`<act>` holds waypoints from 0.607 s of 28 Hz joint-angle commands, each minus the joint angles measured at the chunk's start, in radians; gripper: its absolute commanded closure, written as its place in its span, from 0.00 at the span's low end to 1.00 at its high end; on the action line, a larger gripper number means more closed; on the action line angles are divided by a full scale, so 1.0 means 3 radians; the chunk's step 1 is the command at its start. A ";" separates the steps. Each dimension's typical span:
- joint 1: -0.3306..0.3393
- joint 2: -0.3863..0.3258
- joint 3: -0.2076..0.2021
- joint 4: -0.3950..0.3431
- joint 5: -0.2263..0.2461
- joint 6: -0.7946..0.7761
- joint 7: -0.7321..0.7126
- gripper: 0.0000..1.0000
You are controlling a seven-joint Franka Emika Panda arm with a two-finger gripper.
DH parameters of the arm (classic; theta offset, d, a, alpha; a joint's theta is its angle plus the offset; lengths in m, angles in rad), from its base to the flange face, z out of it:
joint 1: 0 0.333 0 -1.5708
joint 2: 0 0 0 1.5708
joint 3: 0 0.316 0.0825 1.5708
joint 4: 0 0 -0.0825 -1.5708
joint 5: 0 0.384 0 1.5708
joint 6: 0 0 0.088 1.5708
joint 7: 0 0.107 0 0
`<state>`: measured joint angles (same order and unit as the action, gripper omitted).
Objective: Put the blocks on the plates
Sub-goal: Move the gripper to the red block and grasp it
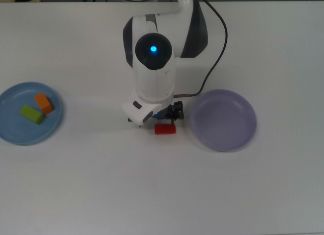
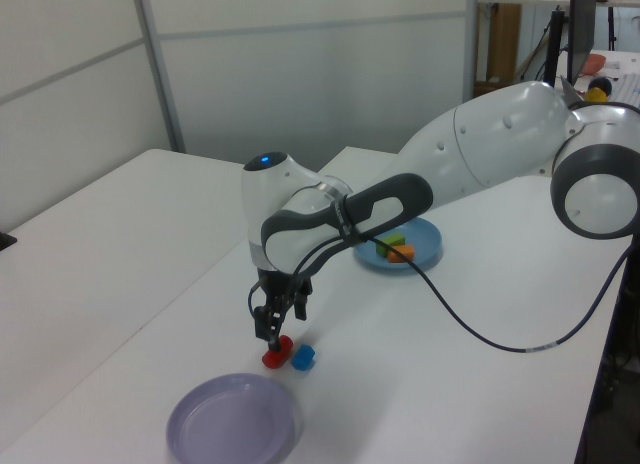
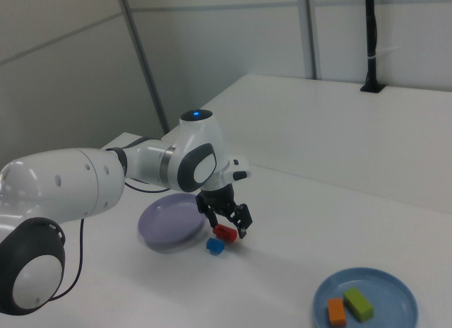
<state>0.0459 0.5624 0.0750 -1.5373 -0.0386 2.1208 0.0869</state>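
The gripper (image 3: 227, 223) is seen spread, empty, just above the red block (image 3: 225, 232). The adjacent blue cube (image 3: 215, 246) could be knocked on descent.

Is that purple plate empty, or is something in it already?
Empty. The purple plate shows only its bare surface in all three views; the red block and blue block lie on the table beside it.

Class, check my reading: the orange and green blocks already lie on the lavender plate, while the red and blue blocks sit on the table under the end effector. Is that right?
Not quite. The orange block and green block lie on the light blue plate, as the top view shows. The lavender plate holds nothing. The red block and blue block do sit on the table by the end effector.
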 commanded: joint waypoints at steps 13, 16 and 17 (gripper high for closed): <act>0.0097 0.0022 -0.0050 -0.0035 -0.0035 0.0145 -0.0080 0.00; 0.0098 0.0017 -0.0050 -0.0030 -0.0025 0.0140 -0.0080 0.00; 0.0098 0.0017 -0.0050 -0.0030 -0.0020 0.0140 -0.0075 0.00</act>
<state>0.0590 0.5760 0.0748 -1.5359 -0.0459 2.1416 0.0826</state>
